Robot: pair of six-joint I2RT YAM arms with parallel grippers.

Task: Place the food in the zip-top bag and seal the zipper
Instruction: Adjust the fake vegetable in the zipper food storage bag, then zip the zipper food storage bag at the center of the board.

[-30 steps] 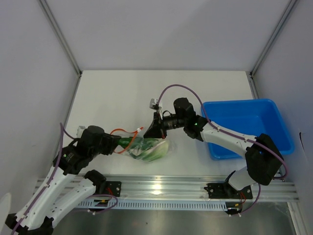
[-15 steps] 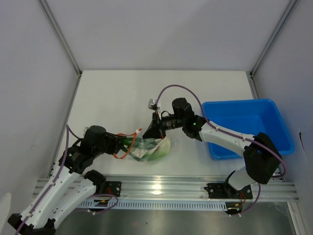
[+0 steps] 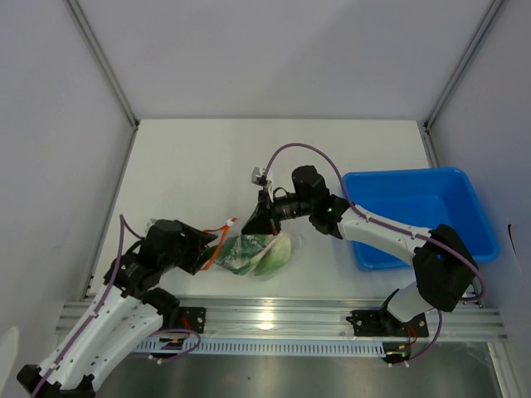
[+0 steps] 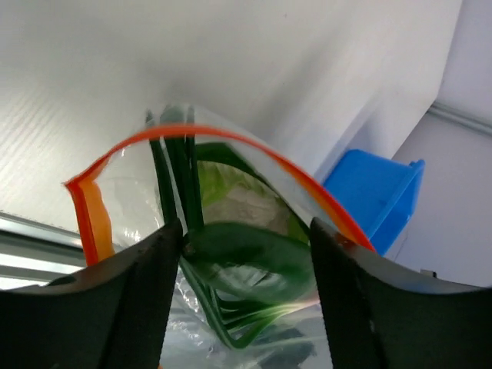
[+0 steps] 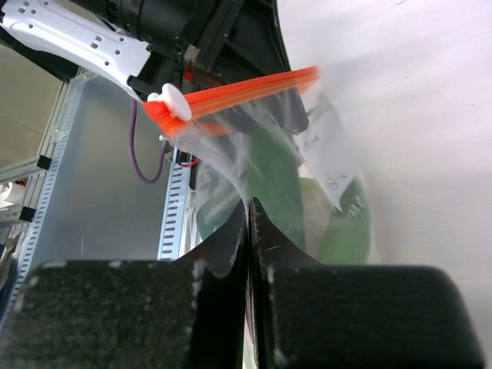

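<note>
Moved since a second ago: left claw (image 4: 246, 231) has spread its jaws wider and its arm (image 3: 116, 305) has drawn back a little toward the near edge; right claw (image 5: 247, 211) has kept its place.
Left claw: one. Its two fingers (image 4: 131, 304) stand apart and clamp nothing. The bag's open mouth sits in the gap between them.
Right claw: one. Its two fingers (image 5: 154, 307) are pressed together, pinching the clear film of the zip-top bag (image 3: 253, 253) at its far edge.
Zip-top bag: one, held up by the right claw, straight ahead of the left claw and just under the right claw's tips. Its mouth gapes toward the left claw.
Zipper: one orange-red strip (image 4: 231, 141), unsealed. It arches over the left claw's gap and runs above the right claw's tips.
Slider tab: one white tab (image 5: 173, 100) on the strip, up and to the left of the right claw's tips in its wrist view.
Food: green food (image 4: 238, 254) is inside the bag. A broad dark leaf lies between the left claw's fingers, thin dark stalks rise behind it, and a pale leafy piece sits deeper in. The exact number cannot be told through the crinkled plastic.
Blue bin: one (image 3: 423, 207), well apart from both claws, out beside the right arm.
</note>
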